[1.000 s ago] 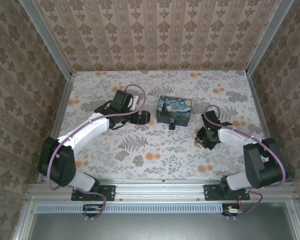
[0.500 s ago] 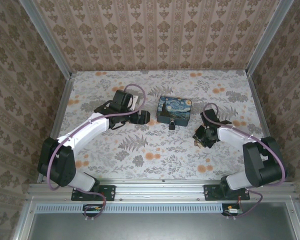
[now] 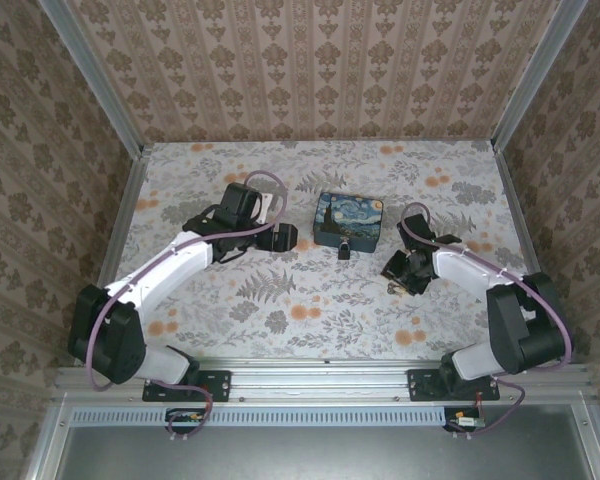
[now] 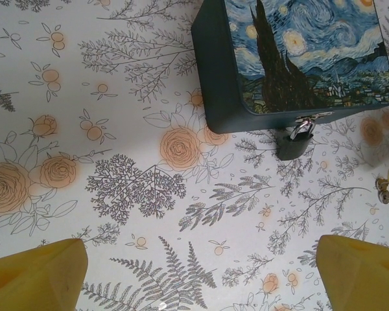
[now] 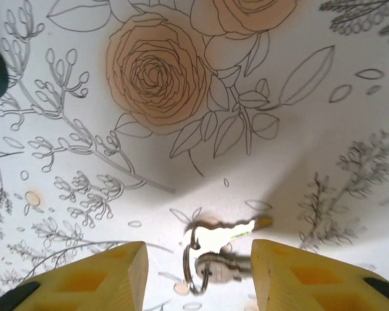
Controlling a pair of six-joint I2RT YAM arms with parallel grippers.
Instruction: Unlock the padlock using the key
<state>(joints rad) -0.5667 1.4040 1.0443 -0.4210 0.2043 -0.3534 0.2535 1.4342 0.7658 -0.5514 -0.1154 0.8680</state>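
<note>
One floral bench (image 3: 280, 320) carries one painted box (image 3: 348, 220), one padlock (image 4: 292, 144) and one key ring (image 5: 211, 256). Two claws are present: one left claw (image 3: 284, 237), one right claw (image 3: 397, 273).

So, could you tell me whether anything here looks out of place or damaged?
Nothing stands out. The padlock hangs from the box's latch, and the keys lie on the table between the right gripper's parted jaws.

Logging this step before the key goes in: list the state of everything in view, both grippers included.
box: lid shut.
padlock: hanging at the box front, shackle looks closed.
keys: lying on the table between the right gripper's fingers, not clamped.
left gripper: open, empty.
right gripper: open, straddling the keys.
</note>
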